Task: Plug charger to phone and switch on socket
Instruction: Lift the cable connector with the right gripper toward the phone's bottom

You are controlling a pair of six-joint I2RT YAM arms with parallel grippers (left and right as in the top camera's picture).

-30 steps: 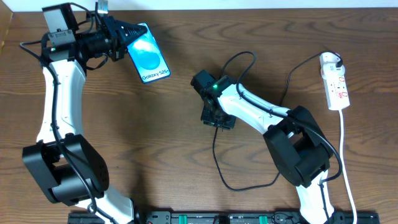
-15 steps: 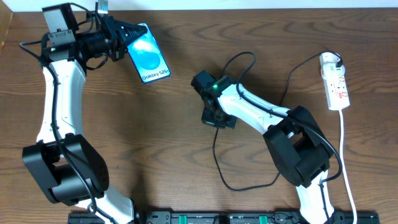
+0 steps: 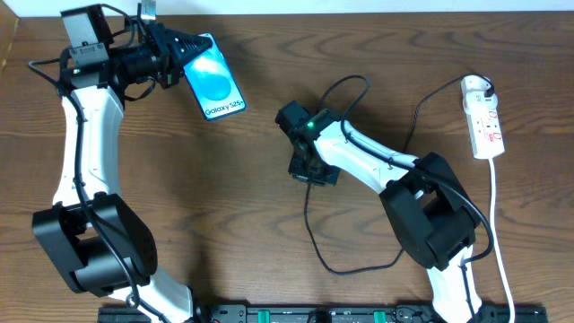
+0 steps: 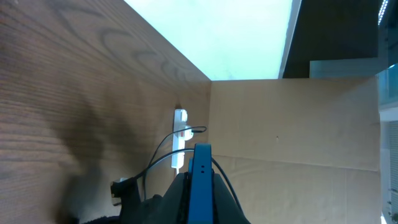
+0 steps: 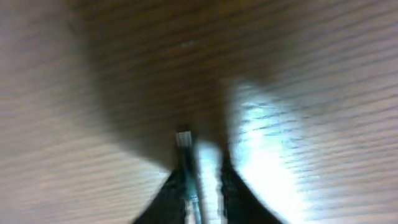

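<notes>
Overhead we see left gripper (image 3: 190, 49) clenched on the phone (image 3: 215, 81) near the far edge, right gripper (image 3: 312, 172) mid-table at the charger (image 3: 309, 229), grip we cannot tell, only its blurred wrist view shows the plug tip (image 5: 183, 138), socket (image 3: 482, 117) at right edge, open wood (image 3: 256, 206) between

Table (image 3: 251, 224): brown wood, visible grain, matt with a soft sheen where light falls.
Phone (image 3: 215, 79): glossy blue-cyan screen, dark edge.
Socket (image 3: 482, 117): smooth white plastic.
Charger (image 3: 309, 224): thin black cable, matt.
Arm shells (image 3: 85, 152): smooth white and black plastic.
</notes>
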